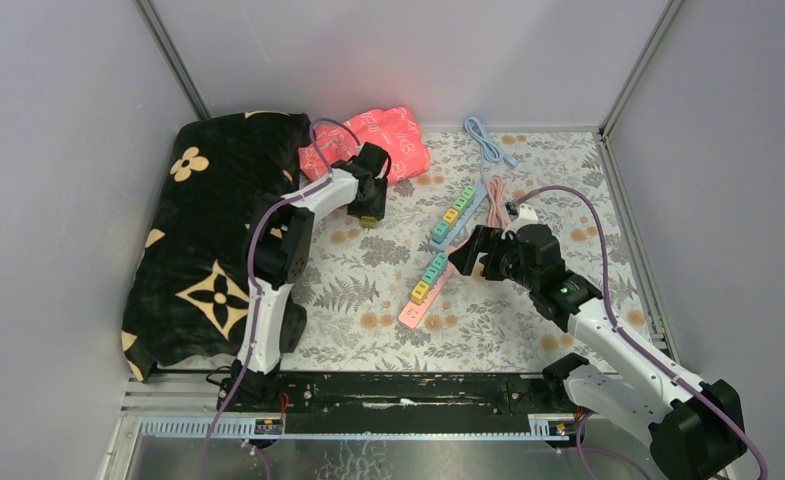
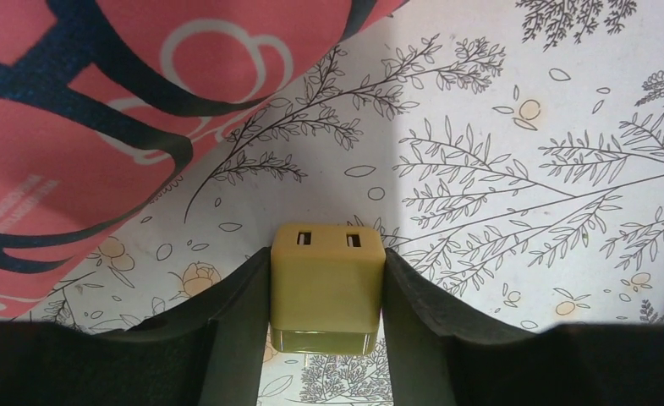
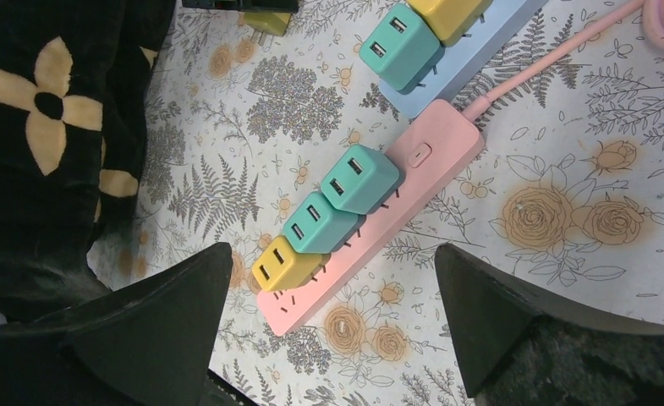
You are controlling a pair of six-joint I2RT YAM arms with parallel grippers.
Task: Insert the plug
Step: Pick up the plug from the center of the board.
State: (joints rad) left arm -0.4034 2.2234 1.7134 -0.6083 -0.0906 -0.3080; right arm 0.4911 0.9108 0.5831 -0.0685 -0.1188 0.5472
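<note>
Plug (image 1: pixel 370 220), an olive-yellow USB charger block, sits just left of centre on the tabletop (image 1: pixel 528 320) in the top view, btwn the fingertips of the left tool (image 1: pixel 369 212). It is near the red cloth (image 1: pixel 383 135) and the black flowered blanket (image 1: pixel 218 230), well apart from both strips. Right tool (image 1: pixel 475 256) hovers near the pink power strip (image 1: pixel 423 292), which lies roughly end to end w/ the blue power strip (image 1: pixel 460 213); prob. it is there to steady or watch the target strip. Left wrist view: both fingers (image 2: pixel 231 338) press the plug's sides, so the left tool is clamped on it. The USB-port face shows, the prongs don't, and I can't tell if the plug rests on the tabletop or is just off it. Gripping the sides likely leaves the prong end free for insertion. Right wrist view: right tool spread wide, nothing btwn its fingers, above the pink power strip. That strip carries a yellow adapter (image 3: pixel 282 264) and two teal adapters (image 3: pixel 358 178), w/ bare sockets at the end beside the yellow adapter, the likely destination. The blue power strip's visible end is taken up too.
</note>
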